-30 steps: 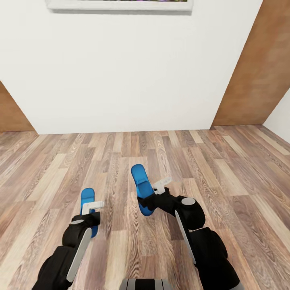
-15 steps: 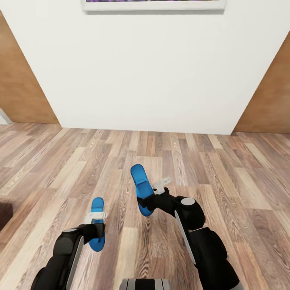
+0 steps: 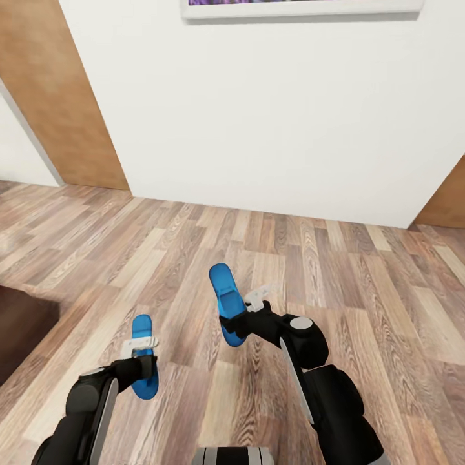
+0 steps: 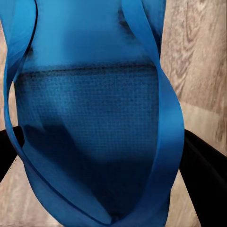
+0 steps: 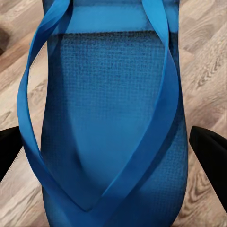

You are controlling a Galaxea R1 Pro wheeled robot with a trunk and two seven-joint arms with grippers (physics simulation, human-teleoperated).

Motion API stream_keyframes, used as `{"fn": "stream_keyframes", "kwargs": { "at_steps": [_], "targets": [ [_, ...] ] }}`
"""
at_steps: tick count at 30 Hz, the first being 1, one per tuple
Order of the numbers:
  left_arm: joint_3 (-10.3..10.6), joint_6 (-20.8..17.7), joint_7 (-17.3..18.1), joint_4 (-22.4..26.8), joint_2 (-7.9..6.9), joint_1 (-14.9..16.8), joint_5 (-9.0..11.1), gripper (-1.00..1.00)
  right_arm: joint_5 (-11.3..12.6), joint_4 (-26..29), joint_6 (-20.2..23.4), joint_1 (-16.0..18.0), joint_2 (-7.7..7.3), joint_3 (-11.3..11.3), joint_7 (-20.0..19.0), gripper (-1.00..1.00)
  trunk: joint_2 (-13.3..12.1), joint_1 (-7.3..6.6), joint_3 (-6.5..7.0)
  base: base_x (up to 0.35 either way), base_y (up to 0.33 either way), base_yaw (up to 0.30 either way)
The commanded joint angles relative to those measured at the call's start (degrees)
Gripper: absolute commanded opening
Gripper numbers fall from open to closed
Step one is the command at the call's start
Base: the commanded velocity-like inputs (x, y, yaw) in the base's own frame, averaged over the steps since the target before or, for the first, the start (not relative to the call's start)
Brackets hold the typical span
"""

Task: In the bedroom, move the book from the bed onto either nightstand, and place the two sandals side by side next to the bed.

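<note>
Left claw: black-bodied with black fingers, closed on a bright blue flat flip-flop sandal held above the floor. Toe end is the near end, by the claw; heel end points away from the robot. In the left wrist view the textured sole and thin blue toe straps fill most of the frame, with dark finger edges at either side and the sandal's outline cut off.

Right claw: closed on the second bright blue flip-flop sandal, carried higher and farther forward, tilted, its lower end showing below the black fingers. The right wrist view shows the sole between the two black fingers.

Dark brown block: low at the left edge, cut off; identity unclear. New since a second ago.

Wood-plank floor: beneath both sandals.

White wall: beyond, bearing a framed picture, only its lower edge visible. The brown panel has slid rightwards as the camera turned left. Left claw now sits lower than a second ago.
</note>
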State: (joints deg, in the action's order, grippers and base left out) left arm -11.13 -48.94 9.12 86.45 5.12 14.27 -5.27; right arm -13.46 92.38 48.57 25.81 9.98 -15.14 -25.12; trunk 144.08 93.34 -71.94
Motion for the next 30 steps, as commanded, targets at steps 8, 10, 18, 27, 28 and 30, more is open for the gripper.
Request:
{"fn": "stream_keyframes", "kwargs": {
  "at_steps": [8,10,18,27,28,30],
  "targets": [
    [-0.7,-0.6,0.4,0.1,0.59,0.1,-0.4,-1.0,-0.5,0.1,0.2,0.0,0.01,0.1,-0.5,-1.0,0.0,-0.01,-0.04,0.0,0.0,0.283],
    [-0.7,-0.6,0.4,0.0,0.63,0.1,-0.3,-1.0,-0.5,0.1,0.2,0.0,0.01,0.1,-0.5,-1.0,0.0,-0.06,0.4,0.0,0.0,0.232],
    [-1.6,-0.6,0.3,0.0,0.79,0.1,1.3,-1.0,-0.4,0.1,0.1,0.0,0.01,0.5,-0.7,-1.0,-0.1,-0.27,2.17,0.0,0.0,0.051],
    [-7.7,-0.8,0.4,-0.4,0.51,-1.2,7.4,-1.0,-0.4,0.1,0.2,-0.1,0.01,0.6,-1.0,-1.0,-0.2,-0.5,4.16,0.0,0.0,0.002],
    [-8.6,-1.0,0.3,-0.3,0.53,-1.5,7.9,-1.0,-0.4,0.1,0.2,-0.1,0.01,0.5,-1.0,-1.0,-0.2,-0.53,4.39,0.0,0.0,0.0],
    [-9.2,-1.7,0.2,0.0,0.63,-1.6,8.2,-1.0,-0.5,0.1,0.5,-0.2,0.01,0.4,-0.9,-1.0,-0.3,-0.58,4.83,0.0,0.0,0.0]
  ]
}}
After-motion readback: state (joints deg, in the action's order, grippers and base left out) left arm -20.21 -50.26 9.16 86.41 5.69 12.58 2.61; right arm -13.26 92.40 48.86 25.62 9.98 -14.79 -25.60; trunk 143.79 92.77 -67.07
